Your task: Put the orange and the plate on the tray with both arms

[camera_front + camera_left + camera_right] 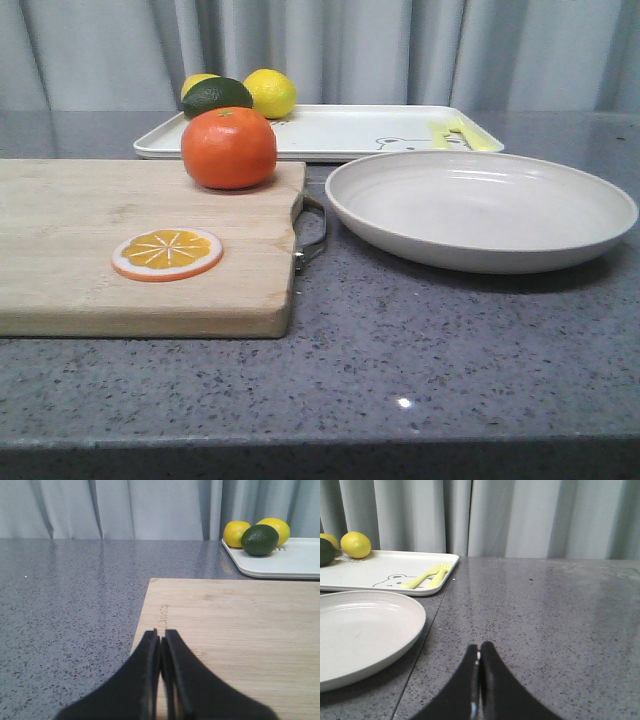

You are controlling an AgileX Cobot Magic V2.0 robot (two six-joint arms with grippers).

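Neither arm shows in the front view. The tray point(330, 132) is partly hidden there: the orange point(228, 147) covers part of its near rim, and 2 lemons point(270, 93) and a dark green fruit point(216, 96) sit on its left end. The bear drawing shows whole just above the plate point(480, 208) rim. In the right wrist view the plate point(362, 635) runs off the frame edge, and so does the cutting board point(235, 640) in the left wrist view.

Everything rests on a speckled grey stone counter point(420, 370), backed by pale grey curtains point(400, 50).

Taking the cutting board point(140, 245) as landmark: the orange stands on its far right corner, an orange slice point(167, 253) lies flat near its middle, the plate sits just right of its metal handle point(312, 232), apart from it, and the tray lies behind it, beyond the orange.

The left gripper point(162, 645) hangs over the board's left edge, fingers pressed together on nothing. The right gripper point(479, 655) hovers over bare counter right of the plate, fingers likewise closed and empty. Open counter stretches left of the board and right of the plate.
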